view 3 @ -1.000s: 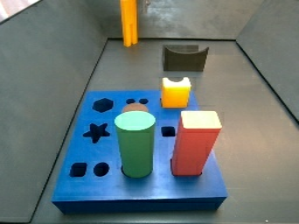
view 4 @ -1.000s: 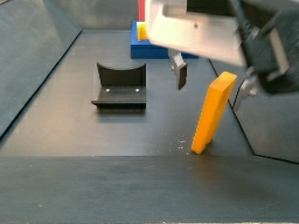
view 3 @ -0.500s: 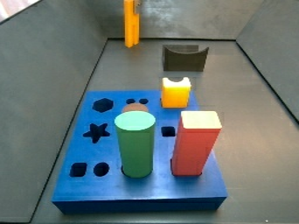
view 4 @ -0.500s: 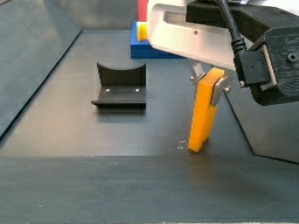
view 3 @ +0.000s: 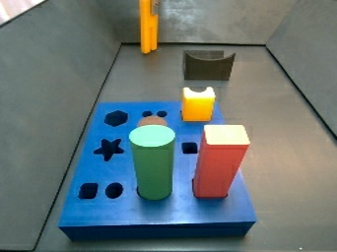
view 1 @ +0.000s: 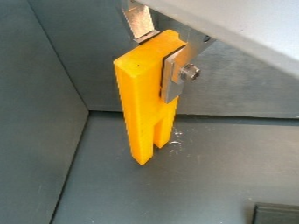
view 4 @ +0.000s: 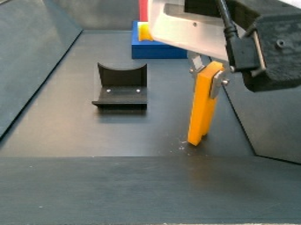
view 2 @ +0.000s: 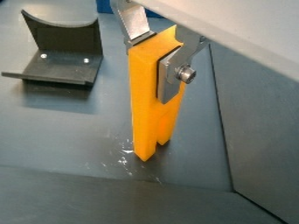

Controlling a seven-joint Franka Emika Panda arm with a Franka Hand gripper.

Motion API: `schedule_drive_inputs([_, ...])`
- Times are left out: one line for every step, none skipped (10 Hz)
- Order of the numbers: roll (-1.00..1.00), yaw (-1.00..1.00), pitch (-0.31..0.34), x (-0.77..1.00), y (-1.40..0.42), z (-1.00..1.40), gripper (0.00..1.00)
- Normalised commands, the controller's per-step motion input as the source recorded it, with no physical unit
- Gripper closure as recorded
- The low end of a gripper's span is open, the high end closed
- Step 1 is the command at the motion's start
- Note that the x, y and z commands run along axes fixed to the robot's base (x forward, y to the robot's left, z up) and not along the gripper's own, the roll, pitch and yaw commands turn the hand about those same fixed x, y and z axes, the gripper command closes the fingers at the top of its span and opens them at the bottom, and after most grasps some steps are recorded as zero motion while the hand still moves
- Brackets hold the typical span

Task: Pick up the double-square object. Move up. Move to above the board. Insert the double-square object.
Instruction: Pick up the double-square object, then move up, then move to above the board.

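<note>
The double-square object is a tall slim orange bar, seen in both wrist views [view 1: 146,105] [view 2: 149,101] and in both side views [view 3: 148,25] [view 4: 202,104]. It stands nearly upright with its lower end at the dark floor, by the far wall. My gripper [view 1: 158,48] [view 2: 156,48] [view 4: 207,70] is shut on its upper end, with a silver finger [view 1: 177,72] flat on each side. The blue board [view 3: 132,212] lies at the near end with dark cut-outs; a strip of it shows behind the gripper [view 4: 137,46].
On the board stand a green cylinder [view 3: 153,162], a thick red block [view 3: 222,159] and a short yellow-orange notched block [view 3: 198,102]. The dark fixture [view 3: 207,65] [view 4: 120,85] [view 2: 56,54] stands on the floor beside the bar. Grey walls enclose the floor.
The fingers have closed on the bar's top. The bar has gone from leaning to nearly upright, and its foot has shifted slightly.
</note>
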Motion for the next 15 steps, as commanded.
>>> schedule_drive_inputs([0.0,0.0,0.0,0.0,0.0,0.0,1.0])
schedule_drive_inputs([0.0,0.0,0.0,0.0,0.0,0.0,1.0])
schedule_drive_inputs([0.0,0.0,0.0,0.0,0.0,0.0,1.0])
schedule_drive_inputs([0.0,0.0,0.0,0.0,0.0,0.0,1.0])
schedule_drive_inputs([0.0,0.0,0.0,0.0,0.0,0.83,1.0])
schedule_drive_inputs([0.01,-0.03,0.026,-0.06,0.08,0.79,1.0])
schedule_drive_inputs([0.01,-0.03,0.042,-0.07,0.07,0.73,1.0])
schedule_drive_inputs([0.03,-0.04,0.057,-0.04,0.03,0.56,1.0])
schedule_drive_inputs([0.05,-0.02,0.075,-0.02,0.02,0.37,1.0])
schedule_drive_inputs([0.05,0.0,0.086,-0.01,0.01,0.22,1.0])
schedule_drive_inputs([0.06,0.11,-0.162,0.24,-0.05,1.0,1.0])
schedule_drive_inputs([0.04,0.11,-0.154,0.26,-0.06,1.0,1.0])
schedule_drive_inputs([0.03,0.08,-0.07,0.22,-0.05,1.0,1.0])
schedule_drive_inputs([0.03,0.05,-0.009,0.19,-0.05,1.0,1.0])
schedule_drive_inputs([0.03,0.04,0.048,0.18,-0.05,1.0,1.0])
